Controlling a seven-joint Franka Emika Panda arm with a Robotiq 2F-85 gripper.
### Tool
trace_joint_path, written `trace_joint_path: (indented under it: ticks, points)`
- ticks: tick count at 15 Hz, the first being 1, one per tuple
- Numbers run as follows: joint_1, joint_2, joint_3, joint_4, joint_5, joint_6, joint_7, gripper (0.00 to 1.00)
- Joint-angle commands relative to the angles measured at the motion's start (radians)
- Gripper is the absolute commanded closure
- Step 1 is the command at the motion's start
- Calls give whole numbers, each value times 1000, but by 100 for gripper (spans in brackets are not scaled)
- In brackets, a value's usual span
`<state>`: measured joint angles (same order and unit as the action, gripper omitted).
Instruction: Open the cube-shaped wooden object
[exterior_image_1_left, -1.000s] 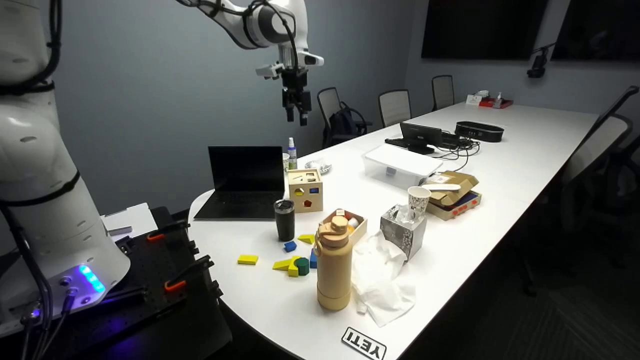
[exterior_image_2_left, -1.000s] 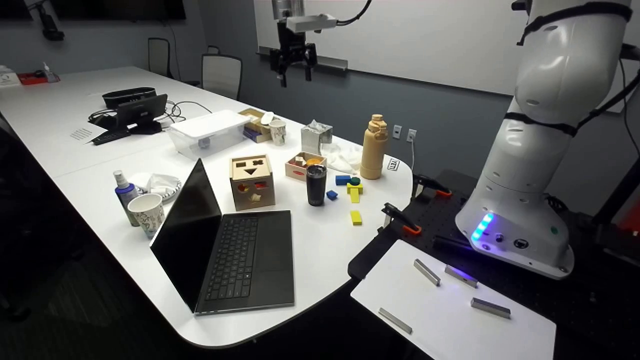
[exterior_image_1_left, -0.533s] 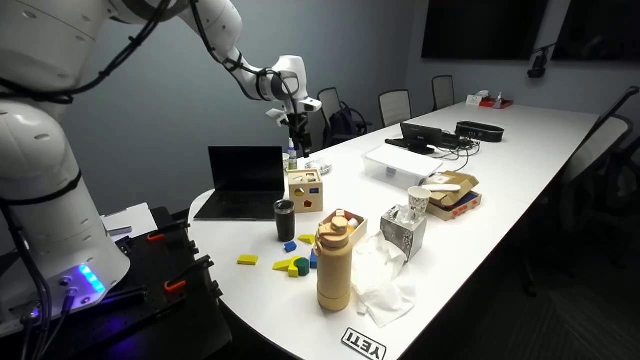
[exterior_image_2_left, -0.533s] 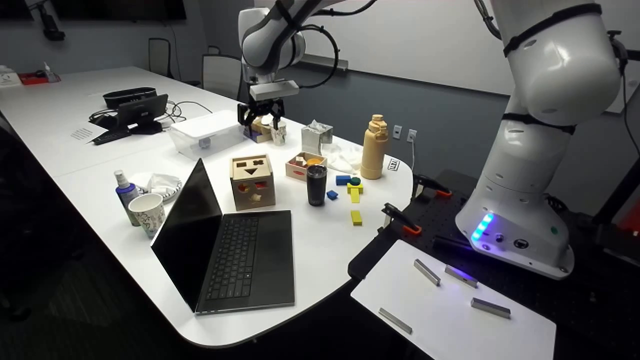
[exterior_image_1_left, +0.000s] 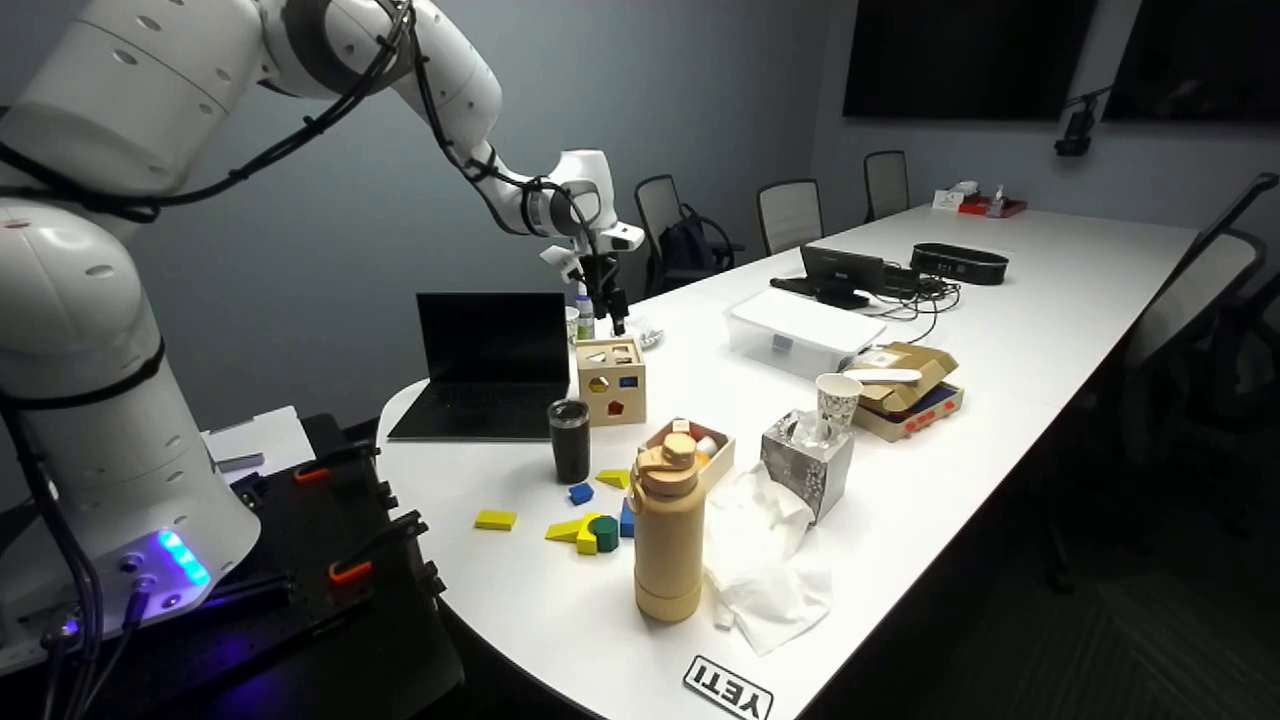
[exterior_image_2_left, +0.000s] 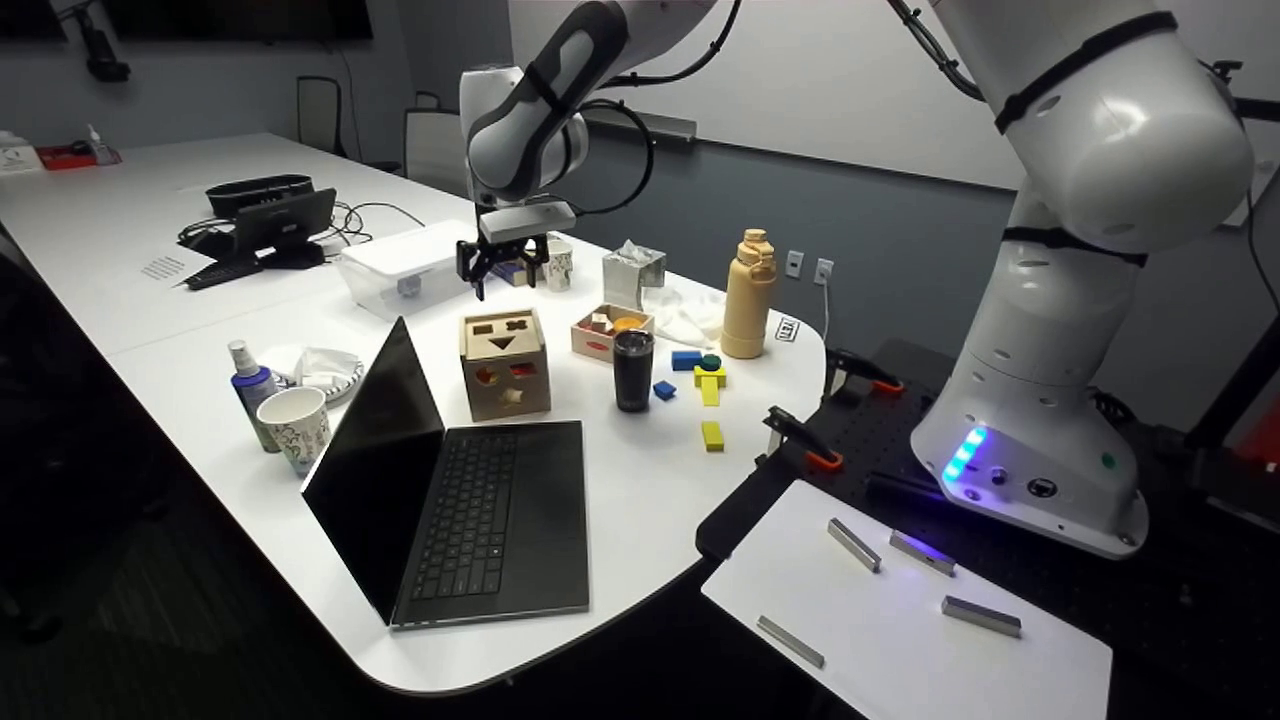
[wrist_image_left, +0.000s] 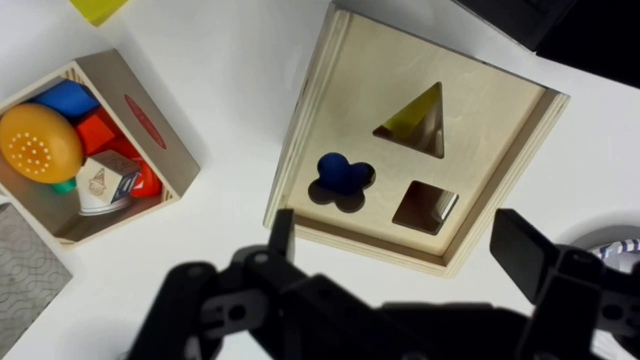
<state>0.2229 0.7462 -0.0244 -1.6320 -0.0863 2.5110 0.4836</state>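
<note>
Your hand (wrist_image_left: 400, 243), spread wide and holding nothing, hangs higher than the wooden shape-sorter cube (exterior_image_2_left: 505, 372), probably to straddle its recessed lid (wrist_image_left: 392, 165).

Office meeting room, long table (exterior_image_1_left: 1050, 330), chairs (exterior_image_1_left: 790, 212), whiteboard (exterior_image_2_left: 820, 95)

wrist view: yellow block (wrist_image_left: 100, 9) cropped at top | tool (wrist_image_left: 398, 242) blurred, cropped at bottom | in an exterior view: printed paper (exterior_image_2_left: 172, 267) illegible
</note>
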Motion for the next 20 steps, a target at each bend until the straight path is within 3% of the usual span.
trace_joint_path:
  ticks: [1, 9, 20]
  points:
    - [34, 32, -30, 20, 24, 33, 45, 0]
    - [44, 108, -44, 38, 76, 46, 123, 0]
    - [69, 194, -63, 156, 87, 33, 183, 0]
